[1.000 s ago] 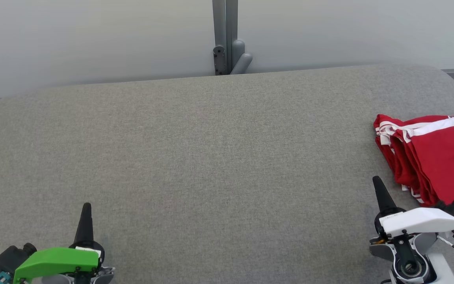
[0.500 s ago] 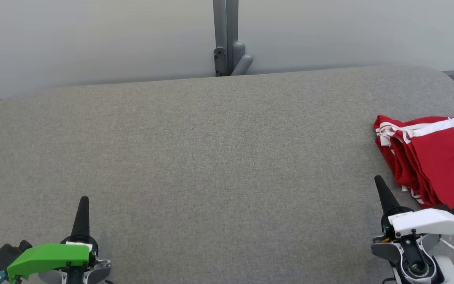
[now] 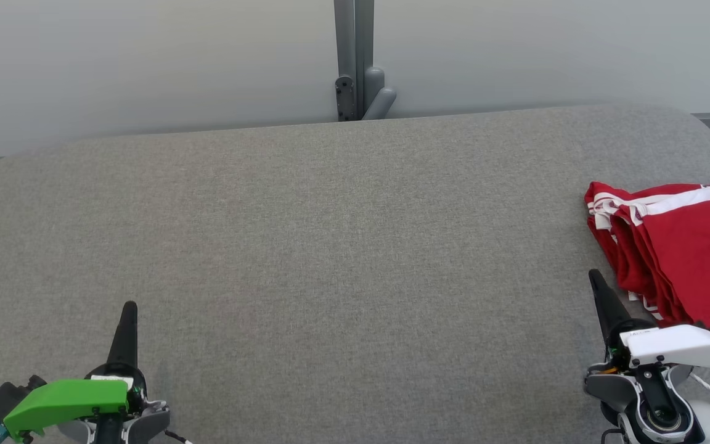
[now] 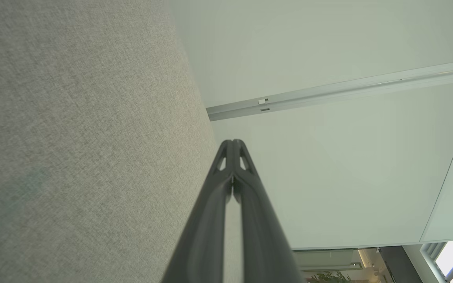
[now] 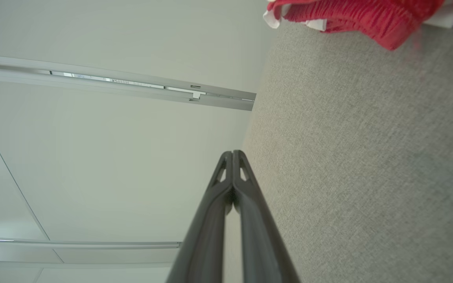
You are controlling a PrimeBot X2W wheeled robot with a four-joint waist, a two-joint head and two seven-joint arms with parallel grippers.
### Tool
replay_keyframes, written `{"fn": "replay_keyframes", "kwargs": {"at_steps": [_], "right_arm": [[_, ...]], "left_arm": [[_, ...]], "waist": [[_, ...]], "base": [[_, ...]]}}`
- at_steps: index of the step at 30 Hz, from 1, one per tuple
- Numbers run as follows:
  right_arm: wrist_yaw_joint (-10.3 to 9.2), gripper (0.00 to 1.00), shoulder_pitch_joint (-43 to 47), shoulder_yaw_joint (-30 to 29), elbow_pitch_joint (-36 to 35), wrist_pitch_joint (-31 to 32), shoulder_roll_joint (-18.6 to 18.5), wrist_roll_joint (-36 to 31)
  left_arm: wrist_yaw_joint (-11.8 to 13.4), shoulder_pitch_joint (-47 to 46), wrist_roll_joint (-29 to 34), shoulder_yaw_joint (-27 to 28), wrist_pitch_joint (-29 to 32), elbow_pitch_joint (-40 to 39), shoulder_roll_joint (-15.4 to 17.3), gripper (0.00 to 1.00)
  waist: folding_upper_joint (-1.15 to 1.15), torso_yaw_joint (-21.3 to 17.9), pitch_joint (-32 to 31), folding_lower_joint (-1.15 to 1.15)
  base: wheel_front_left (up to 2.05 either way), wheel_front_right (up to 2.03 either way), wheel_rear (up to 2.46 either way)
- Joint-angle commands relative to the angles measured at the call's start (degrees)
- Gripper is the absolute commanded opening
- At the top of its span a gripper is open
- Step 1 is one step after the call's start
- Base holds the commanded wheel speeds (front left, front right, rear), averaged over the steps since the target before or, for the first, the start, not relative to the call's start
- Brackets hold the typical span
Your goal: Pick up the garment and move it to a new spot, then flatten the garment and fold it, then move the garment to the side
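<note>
The folded garment (image 3: 681, 246) lies on the grey surface (image 3: 330, 246) just beside the right hand (image 3: 594, 275) (closed and empty, like the left hand (image 3: 130, 307)).

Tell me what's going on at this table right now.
A two-armed robot faces a grey padded table. The garment, red shorts with white stripes, lies folded in layers at the table's right edge. The left gripper and right gripper are both shut and empty near the front edge, the right one close beside the shorts.
</note>
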Motion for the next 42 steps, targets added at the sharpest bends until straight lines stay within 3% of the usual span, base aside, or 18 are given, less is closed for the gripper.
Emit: {"fn": "replay_keyframes", "kwargs": {"at_steps": [1, 28, 42], "right_arm": [[0.03, 0.0, 0.39, -0.28, -0.64, 0.39, -0.33, 1.1], [0.02, 0.0, 1.31, -1.31, -2.98, 3.29, -0.38, 12.93], [0.02, 0.0, 1.26, -1.29, -2.91, 3.28, -0.38, 12.68]], "left_arm": [[-0.25, -1.24, -0.88, 0.23, 0.41, -0.5, 0.38, 0.0], [-0.69, -1.72, -11.32, 1.16, 3.19, -1.58, 0.44, 0.0], [-0.64, -1.7, -11.05, 1.11, 3.15, -1.55, 0.44, 0.0]], "waist": [[0.0, 0.01, -0.02, 0.0], [0.0, 0.19, -0.54, 0.0], [0.0, 0.19, -0.54, 0.0]], "base": [[0.0, 0.0, 0.0], [0.0, 0.0, 0.0], [0.0, 0.0, 0.0]]}}
